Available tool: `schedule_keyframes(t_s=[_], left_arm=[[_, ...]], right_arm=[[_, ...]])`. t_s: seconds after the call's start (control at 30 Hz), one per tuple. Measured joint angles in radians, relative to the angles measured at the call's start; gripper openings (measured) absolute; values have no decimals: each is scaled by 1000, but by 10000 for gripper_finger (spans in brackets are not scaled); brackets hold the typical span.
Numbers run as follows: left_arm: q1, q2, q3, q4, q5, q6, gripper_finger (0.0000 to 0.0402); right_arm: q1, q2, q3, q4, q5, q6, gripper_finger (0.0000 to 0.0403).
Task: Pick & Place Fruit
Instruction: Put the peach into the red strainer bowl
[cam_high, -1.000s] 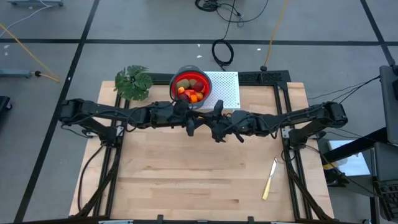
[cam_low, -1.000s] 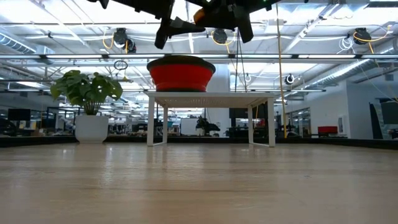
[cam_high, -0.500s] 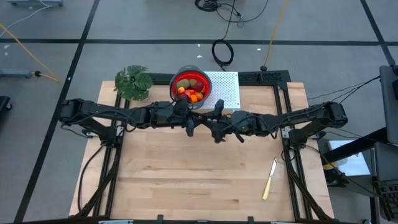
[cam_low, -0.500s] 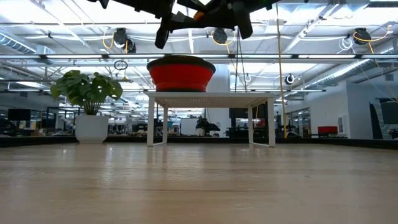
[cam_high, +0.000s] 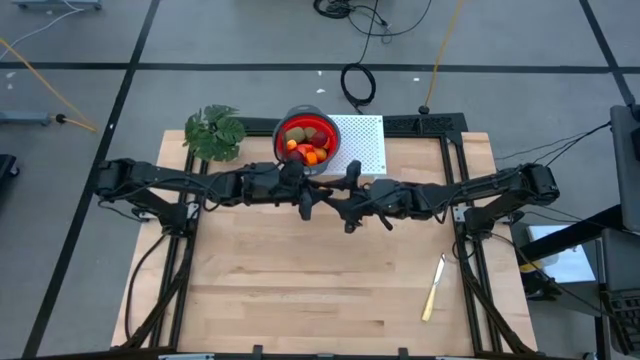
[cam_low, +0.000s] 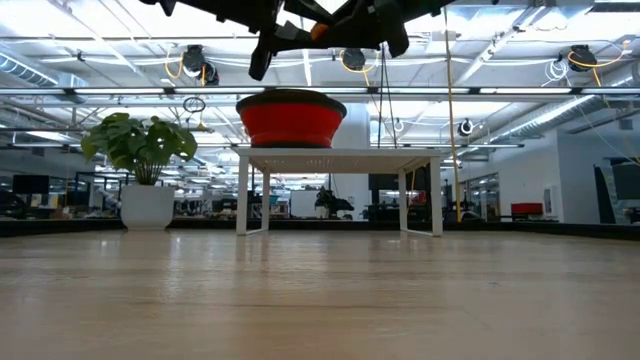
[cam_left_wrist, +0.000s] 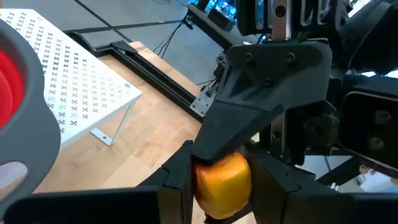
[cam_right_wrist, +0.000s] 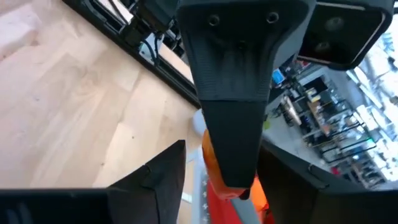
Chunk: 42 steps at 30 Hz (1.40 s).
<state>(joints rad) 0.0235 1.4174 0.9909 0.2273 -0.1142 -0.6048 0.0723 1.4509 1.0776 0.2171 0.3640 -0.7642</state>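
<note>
High over the table's middle my two grippers meet tip to tip. My left gripper (cam_left_wrist: 224, 177) is shut on a small orange-yellow fruit (cam_left_wrist: 225, 186), seen from below as an orange speck (cam_low: 317, 30). My right gripper (cam_right_wrist: 221, 180) is open, with one of its fingers (cam_left_wrist: 261, 93) just above the fruit and its own fingers on either side of my left gripper's finger (cam_right_wrist: 233, 93). More fruit lies in the red bowl (cam_high: 306, 138), which stands on a white perforated stand (cam_high: 362, 142) at the table's far edge. My left gripper pinches the orange-yellow fruit by its two sides (cam_left_wrist: 202, 183) between its two fingers. The fingers come level from the table's left. The fruit sits between them, lifted clear, far above the tabletop.
A potted green plant (cam_high: 214, 132) stands left of the bowl. A pale-handled knife (cam_high: 433, 287) lies on the wood near the right frame. The bare wooden tabletop (cam_high: 300, 290) stretches below the arms toward the near edge.
Both arms have stayed where they were. My left gripper has shut on the orange-yellow fruit. My right gripper has rolled about its own axis and its fingers have parted from the fruit, which has stayed in the air between them.
</note>
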Motion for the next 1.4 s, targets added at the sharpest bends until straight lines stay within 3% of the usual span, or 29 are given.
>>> schedule_keyframes(t_s=[0.1,0.5,0.73,1.1,1.4], left_arm=[[0,0,0,-26,8,0,108],[0,-10,0,-83,17,16,108],[28,-60,0,-76,0,120,108],[139,-89,25,-103,-44,363,108],[269,-90,184,-409,-45,492,108]], right_arm=[[0,0,0,-25,7,36,191],[-1,1,0,-156,266,54,196],[-3,1,0,-394,257,266,166],[-28,1,0,-602,-80,502,71],[-61,0,0,-611,-276,519,4]])
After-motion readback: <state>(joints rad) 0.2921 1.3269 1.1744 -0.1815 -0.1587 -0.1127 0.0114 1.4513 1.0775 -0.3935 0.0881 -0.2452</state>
